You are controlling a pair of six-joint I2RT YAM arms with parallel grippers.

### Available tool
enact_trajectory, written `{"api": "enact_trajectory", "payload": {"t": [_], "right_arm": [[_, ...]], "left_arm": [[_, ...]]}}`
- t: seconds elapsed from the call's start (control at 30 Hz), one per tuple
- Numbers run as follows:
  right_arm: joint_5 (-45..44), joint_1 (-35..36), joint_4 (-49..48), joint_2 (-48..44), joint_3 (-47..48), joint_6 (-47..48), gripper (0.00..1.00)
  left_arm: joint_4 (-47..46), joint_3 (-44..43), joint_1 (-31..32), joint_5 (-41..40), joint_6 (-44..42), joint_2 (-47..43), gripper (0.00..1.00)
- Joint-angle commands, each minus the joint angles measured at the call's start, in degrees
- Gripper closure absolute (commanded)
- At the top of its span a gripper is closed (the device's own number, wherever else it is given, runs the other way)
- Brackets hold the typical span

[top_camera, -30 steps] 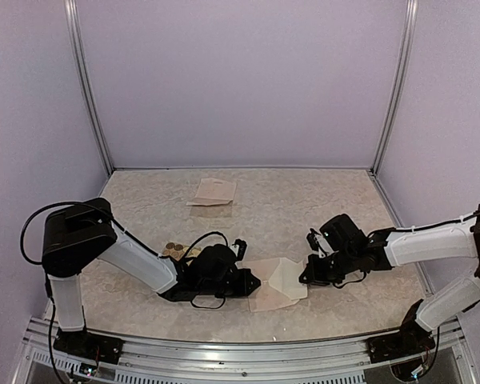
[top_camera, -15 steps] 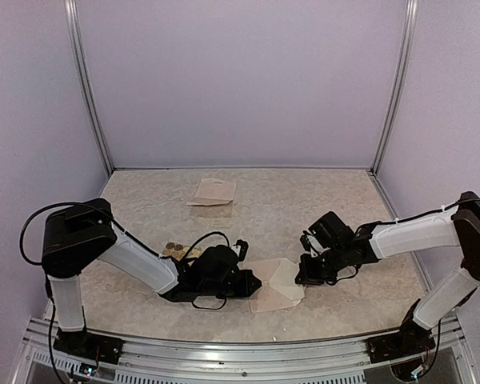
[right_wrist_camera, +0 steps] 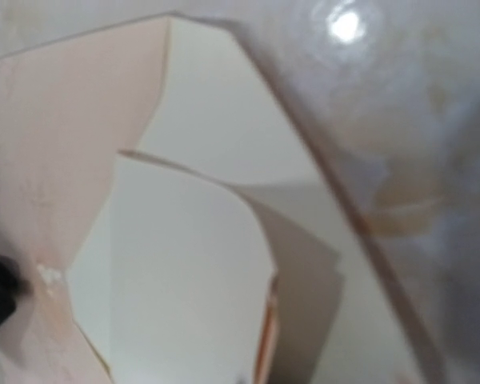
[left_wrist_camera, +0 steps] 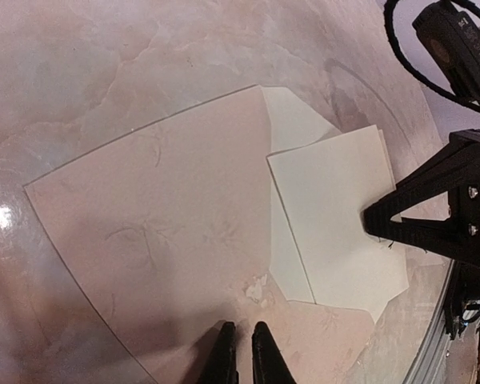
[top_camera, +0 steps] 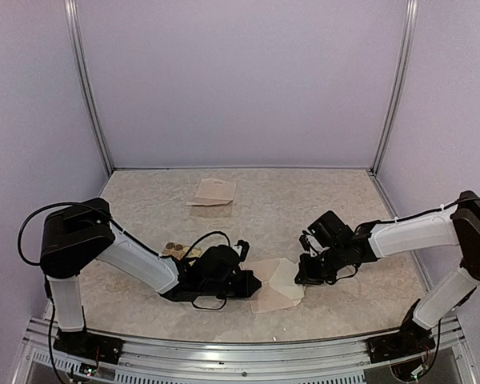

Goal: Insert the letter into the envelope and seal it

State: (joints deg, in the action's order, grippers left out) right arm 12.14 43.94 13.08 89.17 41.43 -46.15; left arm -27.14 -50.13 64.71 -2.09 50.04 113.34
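Observation:
The pinkish-beige envelope (top_camera: 266,298) lies flat near the table's front, its flap open toward the right. It takes up about half of the left wrist view (left_wrist_camera: 160,224). The white letter (top_camera: 286,277) lies partly in the envelope's mouth, and in the left wrist view (left_wrist_camera: 336,216) most of it still shows. My left gripper (top_camera: 253,282) is shut, and its tips (left_wrist_camera: 240,340) rest on the envelope. My right gripper (top_camera: 302,277) is shut on the letter's right edge, seen in the left wrist view (left_wrist_camera: 376,222). The right wrist view shows the letter (right_wrist_camera: 184,272) and envelope (right_wrist_camera: 56,136) close up and blurred; its own fingers are hidden.
A yellowish sheet of round stickers (top_camera: 176,250) lies behind my left arm. A beige piece of paper (top_camera: 214,192) lies at the back middle of the marbled table (top_camera: 328,208). Lilac walls enclose three sides.
My right gripper has moved a little to the left. The left gripper has stayed on the envelope.

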Motion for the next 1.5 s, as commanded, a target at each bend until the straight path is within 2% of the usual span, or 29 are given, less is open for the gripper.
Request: {"api": "enact_trajectory", "payload": {"t": [0.0,0.17,0.37,0.5,0.67,1.2,1.37,1.47], "right_arm": [[-2.34,-0.51,4.07,-3.56,1.36,0.63,1.00],[-1.76,-0.47,5.18,-3.30,1.26,1.24,1.00],[-2.87,-0.69,6.64,-3.49,2.18,1.47,1.00],[-3.27,-1.12,7.88,-3.05,2.69,1.44,1.00],[-2.95,-1.80,8.70,-2.01,3.05,1.43,1.00],[-0.17,-1.77,9.35,5.11,8.53,2.82,1.00],[-1.16,-1.70,9.45,3.35,8.72,2.21,1.00],[-2.97,-1.72,10.07,0.34,8.20,1.84,1.00]], "left_arm": [[5.31,-0.58,0.39,-2.29,-2.32,-3.18,0.92],[6.64,-3.40,-0.90,-2.42,-4.42,-4.02,0.91],[7.95,-5.64,-1.61,-1.96,-5.50,1.03,0.92],[10.33,-6.32,-1.11,-4.47,-5.63,3.33,0.92],[10.92,-5.52,-0.42,-6.33,-5.23,2.78,0.92],[8.55,-5.57,0.19,-4.12,-4.87,3.09,0.93],[8.94,-5.55,0.24,-5.02,-4.81,1.96,0.93],[10.21,-5.36,-0.04,-6.63,-5.68,-0.70,0.89]]}}
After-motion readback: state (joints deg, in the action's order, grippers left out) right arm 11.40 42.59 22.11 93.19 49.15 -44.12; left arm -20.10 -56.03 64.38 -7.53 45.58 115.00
